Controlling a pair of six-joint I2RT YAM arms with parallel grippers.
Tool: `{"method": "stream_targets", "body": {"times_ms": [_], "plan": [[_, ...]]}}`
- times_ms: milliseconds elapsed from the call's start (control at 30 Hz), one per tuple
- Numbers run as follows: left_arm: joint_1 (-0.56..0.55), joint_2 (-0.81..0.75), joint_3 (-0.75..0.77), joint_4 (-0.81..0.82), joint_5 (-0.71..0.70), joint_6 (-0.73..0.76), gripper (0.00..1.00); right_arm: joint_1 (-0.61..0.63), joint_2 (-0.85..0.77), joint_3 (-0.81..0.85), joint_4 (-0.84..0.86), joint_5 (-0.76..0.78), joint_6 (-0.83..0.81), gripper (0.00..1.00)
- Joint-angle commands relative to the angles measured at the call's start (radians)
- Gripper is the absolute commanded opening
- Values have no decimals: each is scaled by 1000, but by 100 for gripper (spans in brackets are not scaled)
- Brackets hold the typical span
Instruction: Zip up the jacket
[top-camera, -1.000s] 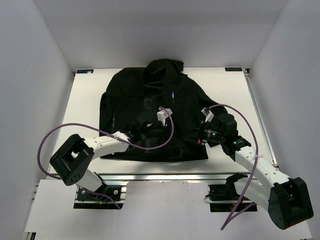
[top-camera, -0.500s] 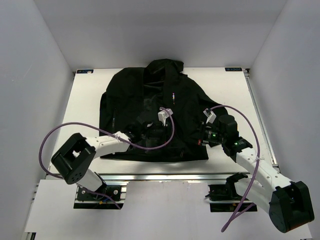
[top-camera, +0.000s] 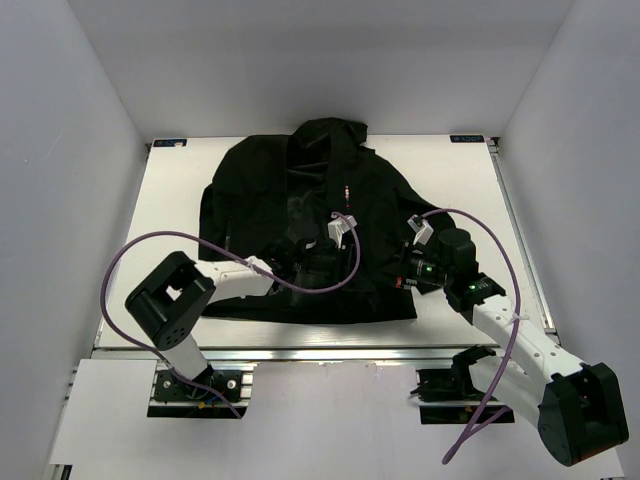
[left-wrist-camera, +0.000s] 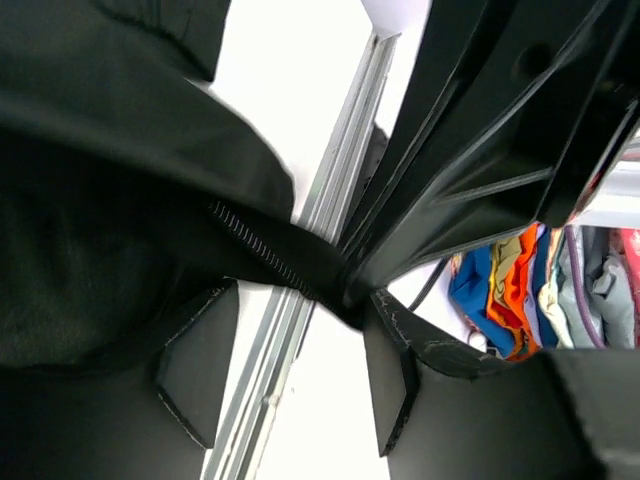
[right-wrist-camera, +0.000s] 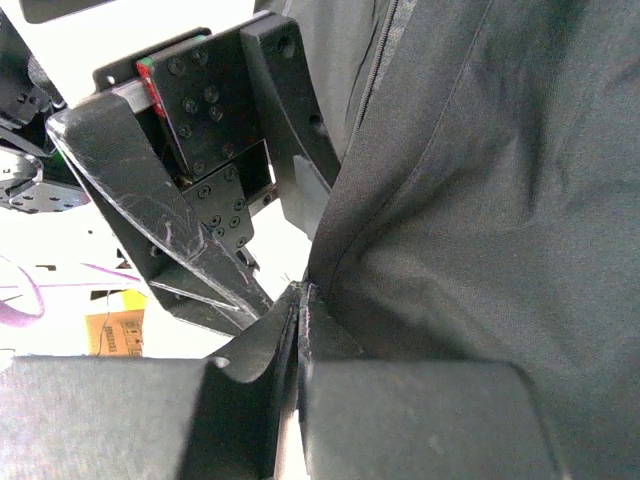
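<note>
The black jacket (top-camera: 300, 190) lay flat on the white table (top-camera: 450, 180), with its hood at 12 o'clock. The left gripper (left-wrist-camera: 295, 375) was at the jacket's middle, its fingers apart around the zipper edge (left-wrist-camera: 255, 245). The right gripper (right-wrist-camera: 300, 340), at 4 o'clock, pinched the jacket's cloth tight.

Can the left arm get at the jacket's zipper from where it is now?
Probably yes: the left gripper is open right at the middle of the jacket. The zipper teeth lie just ahead of its jaws, and nothing seems to block them.
</note>
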Motion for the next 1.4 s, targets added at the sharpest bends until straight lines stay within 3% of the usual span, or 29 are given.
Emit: {"method": "stream_targets", "body": {"times_ms": [0, 233, 500, 567, 600, 667, 700, 733, 767, 833, 1000, 1133, 1367], "plan": [[3, 15, 60, 102, 42, -30, 59, 9, -27, 37, 26, -24, -1, 0], [6, 20, 83, 56, 36, -9, 56, 9, -40, 55, -42, 12, -39, 0], [8, 0, 87, -6, 6, 26, 25, 9, -44, 81, -146, 19, -126, 0], [8, 4, 89, -6, 7, 23, 14, 10, -37, 90, -168, 14, -157, 0], [8, 7, 89, -7, 8, 23, 1, 9, -37, 94, -184, 17, -162, 0], [8, 17, 95, -6, 16, 25, 0, 10, -50, 86, -183, 26, -166, 0], [8, 18, 93, -1, 28, 25, 0, 10, -53, 84, -182, 26, -166, 5], [9, 14, 84, 17, 31, 20, 0, 10, -60, 84, -175, 25, -165, 23], [9, 9, 77, 30, 33, 19, 0, 9, -63, 84, -174, 26, -160, 34], [8, -15, 43, 79, 31, 5, 0, 7, -77, 84, -180, 29, -157, 49], [9, -65, 15, 97, -10, 3, 0, 3, -146, 83, -298, 97, -191, 62], [11, -86, 5, 140, 9, -17, 0, 4, -266, 51, -295, 71, -192, 78], [12, -72, -60, 485, 131, -208, 0, 3, -228, -32, -140, -37, -119, 78]]}}
